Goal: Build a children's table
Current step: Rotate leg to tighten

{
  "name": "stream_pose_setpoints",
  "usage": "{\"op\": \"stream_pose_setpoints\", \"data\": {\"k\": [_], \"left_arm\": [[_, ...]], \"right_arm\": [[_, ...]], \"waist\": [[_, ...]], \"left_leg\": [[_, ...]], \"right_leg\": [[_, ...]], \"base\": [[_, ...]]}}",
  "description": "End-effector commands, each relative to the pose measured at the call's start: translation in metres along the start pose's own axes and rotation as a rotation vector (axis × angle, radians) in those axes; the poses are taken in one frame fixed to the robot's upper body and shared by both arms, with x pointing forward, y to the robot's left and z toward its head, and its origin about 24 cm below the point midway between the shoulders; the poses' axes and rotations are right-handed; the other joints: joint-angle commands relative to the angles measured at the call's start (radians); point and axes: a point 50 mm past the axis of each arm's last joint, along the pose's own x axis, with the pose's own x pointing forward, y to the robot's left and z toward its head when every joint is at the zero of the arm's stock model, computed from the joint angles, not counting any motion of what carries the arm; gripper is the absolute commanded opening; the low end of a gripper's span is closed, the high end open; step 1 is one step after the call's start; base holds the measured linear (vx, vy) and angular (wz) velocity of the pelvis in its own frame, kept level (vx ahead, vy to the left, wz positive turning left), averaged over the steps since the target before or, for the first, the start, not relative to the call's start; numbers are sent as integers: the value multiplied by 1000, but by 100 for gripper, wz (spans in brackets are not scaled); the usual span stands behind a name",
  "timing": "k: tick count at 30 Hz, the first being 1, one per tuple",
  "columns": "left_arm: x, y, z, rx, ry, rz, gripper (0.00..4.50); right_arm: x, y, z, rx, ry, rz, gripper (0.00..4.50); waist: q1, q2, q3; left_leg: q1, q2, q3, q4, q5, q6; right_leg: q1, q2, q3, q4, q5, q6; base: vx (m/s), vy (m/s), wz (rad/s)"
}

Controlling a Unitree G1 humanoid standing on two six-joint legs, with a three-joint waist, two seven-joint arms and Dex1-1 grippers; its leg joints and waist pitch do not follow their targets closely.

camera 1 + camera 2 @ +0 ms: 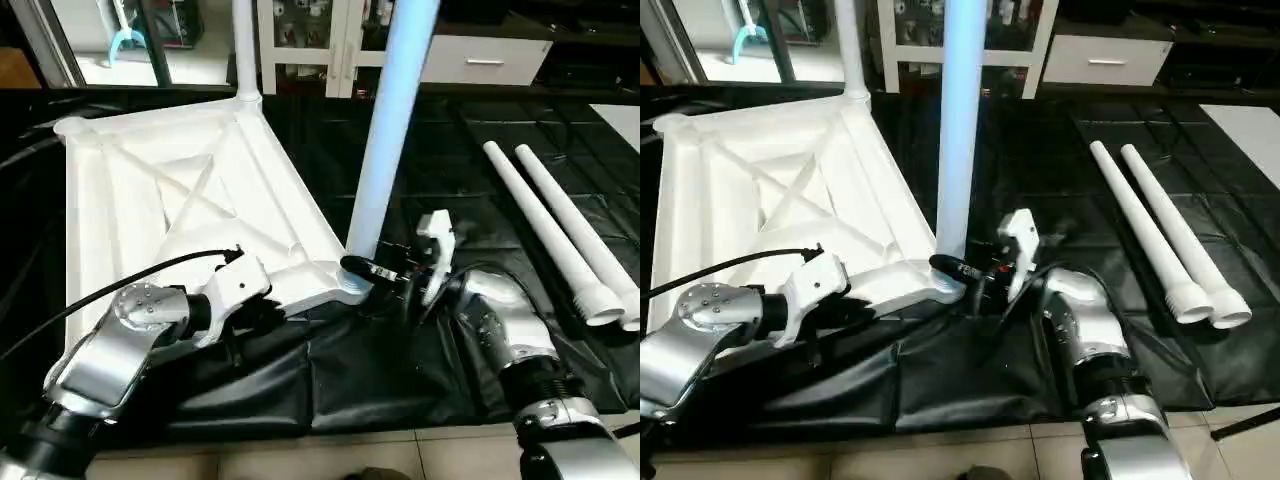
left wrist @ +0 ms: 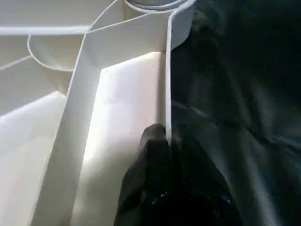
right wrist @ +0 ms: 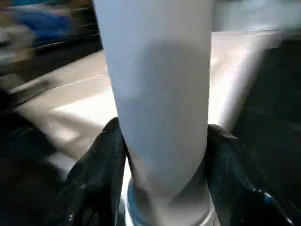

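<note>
The children's table top lies upside down on a black sheet, ribbed underside up. One white leg stands in its far corner socket. A second leg stands upright in the near right corner socket. My right gripper holds this leg just above the socket, with a black finger pressed on each side of the tube. My left gripper is shut on the thin rim wall of the top's near edge, left of that socket. Two more legs lie side by side on the sheet at the right.
The black sheet covers the raised table under the work, and bare tiles show at its near edge. A white glass-door cabinet and a white drawer unit stand behind. A black cable runs over my left forearm.
</note>
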Motion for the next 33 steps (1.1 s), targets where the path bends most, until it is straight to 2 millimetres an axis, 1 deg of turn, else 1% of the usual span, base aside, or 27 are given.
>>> {"op": "stream_pose_setpoints", "data": {"k": [1,3,4,5,6,7,8,9,10,11,12,14,15,17,18,19,20,21,22,23,24,25,27,28,30,32,33], "left_arm": [[21,-12,-19,-82,112,9,0],[31,-11,-14,-119,113,56,0],[39,-10,-8,-147,102,94,0],[47,-9,-2,-172,94,122,0],[54,-10,5,-203,77,141,0],[59,-11,10,-221,66,150,0],[59,-11,10,-221,66,150,0],[70,-15,24,-240,35,140,0],[70,-15,24,-240,35,140,0],[75,-18,30,-231,22,124,0],[75,-18,31,-229,20,122,0],[74,-17,30,-218,14,120,0],[70,-16,26,-199,17,119,0],[59,-15,13,-146,24,85,0],[56,-16,10,-142,29,72,0],[51,-17,5,-137,38,46,0],[44,-18,0,-118,42,14,0],[38,-19,-4,-97,40,-18,0],[30,-20,-9,-79,36,-55,0],[23,-21,-12,-65,33,-77,0],[14,-20,-16,-42,18,-101,0],[8,-19,-17,-33,9,-112,0],[2,-17,-19,-28,-7,-115,0],[-6,-16,-22,-31,-8,-132,0],[-8,-15,-23,-33,-3,-138,0],[-13,-11,-29,-27,29,-122,0],[-14,-10,-30,-26,32,-116,0]], "right_arm": [[-7,-11,-33,42,149,-308,204],[-2,-9,-39,87,156,-389,202],[2,-4,-45,129,161,-446,201],[6,0,-50,166,168,-493,200],[11,6,-55,201,178,-541,199],[14,9,-58,219,185,-568,199],[14,9,-58,219,185,-568,199],[25,21,-61,225,195,-591,199],[25,21,-61,225,195,-591,199],[32,26,-58,221,177,-563,199],[34,27,-57,224,168,-551,199],[37,27,-52,233,150,-502,199],[37,25,-47,230,122,-460,199],[33,19,-30,207,19,-319,199],[31,17,-27,198,3,-292,199],[28,15,-21,179,-16,-239,254],[23,11,-16,153,-29,-183,254],[18,8,-11,132,-37,-133,268],[13,6,-6,100,-36,-62,274],[7,5,-1,70,-32,2,288],[0,2,4,38,-16,89,304],[-5,1,7,20,4,142,312],[-12,-1,10,-15,47,208,316],[-18,-4,13,-20,73,265,334],[-20,-5,15,-15,73,279,334],[-22,-7,18,-29,71,310,334],[-23,-7,18,-25,70,320,319]], "waist": [[1,5,-31],[0,5,-31],[3,7,-31],[2,5,-30],[5,6,-31],[4,5,-30],[7,4,-31],[6,4,-34],[6,4,-32],[6,4,-34],[7,9,-38],[5,6,-37],[4,8,-39],[3,6,-39],[4,6,-42],[3,6,-39],[3,6,-40],[3,3,-41],[0,4,-39],[3,5,-42],[2,6,-47],[4,8,-49],[5,8,-48],[5,6,-47],[6,7,-47],[7,4,-48],[7,5,-49]], "left_leg": [[-5,1,9,-57,-158,22],[-2,1,9,-57,-184,12],[0,-1,7,-58,-208,10],[-1,-1,10,-58,-213,7],[3,-3,7,-58,-227,1],[6,-3,8,-59,-245,-1],[6,-4,7,-59,-252,-1],[2,-4,6,-60,-246,1],[2,-4,7,-61,-244,2],[-1,-3,4,-64,-244,5],[1,-3,3,-64,-245,6],[-4,-3,3,-64,-243,13],[-4,-2,2,-64,-240,15],[-9,-1,2,-65,-245,29],[-9,0,1,-63,-243,35],[-11,1,1,-64,-244,42],[-13,2,2,-64,-236,50],[-15,2,1,-63,-222,58],[-17,5,2,-64,-210,65],[-15,3,1,-62,-199,67],[-19,4,1,-59,-166,80],[-16,5,3,-55,-121,97],[-18,4,8,-52,-82,119],[-17,4,10,-51,-81,125],[-16,5,10,-51,-74,132],[-16,4,11,-50,-64,133],[-16,4,11,-49,-63,135]], "right_leg": [[42,-68,50,-99,-173,-221],[40,-66,51,-101,-207,-208],[38,-67,52,-105,-243,-189],[36,-64,53,-107,-249,-181],[33,-64,52,-108,-264,-165],[28,-63,52,-111,-279,-155],[27,-62,51,-113,-283,-147],[30,-62,52,-110,-261,-141],[28,-61,51,-111,-257,-139],[32,-62,49,-109,-236,-136],[33,-62,48,-108,-226,-138],[36,-61,47,-107,-196,-145],[37,-62,47,-106,-184,-149],[41,-64,47,-107,-178,-155],[45,-66,47,-105,-166,-160],[44,-66,48,-106,-166,-163],[44,-67,48,-107,-168,-173],[49,-67,48,-106,-158,-181],[46,-67,49,-105,-145,-189],[49,-66,48,-103,-132,-196],[54,-66,48,-97,-80,-208],[51,-60,46,-90,-5,-222],[51,-58,45,-83,67,-245],[50,-60,45,-80,80,-255],[52,-62,45,-79,85,-261],[53,-63,46,-78,92,-266],[54,-63,46,-77,93,-267]], "base": [[0,0,0],[0,0,0],[0,0,0],[0,0,0],[0,0,0],[0,0,0],[0,0,0],[0,0,0],[0,0,0],[0,0,0],[0,0,0],[0,0,0],[0,0,0],[0,0,0],[0,0,0],[0,0,0],[0,0,0],[0,0,0],[0,0,0],[0,0,0],[0,0,0],[0,0,0],[0,0,0],[0,0,0],[0,0,0],[0,0,0],[0,0,0]]}}
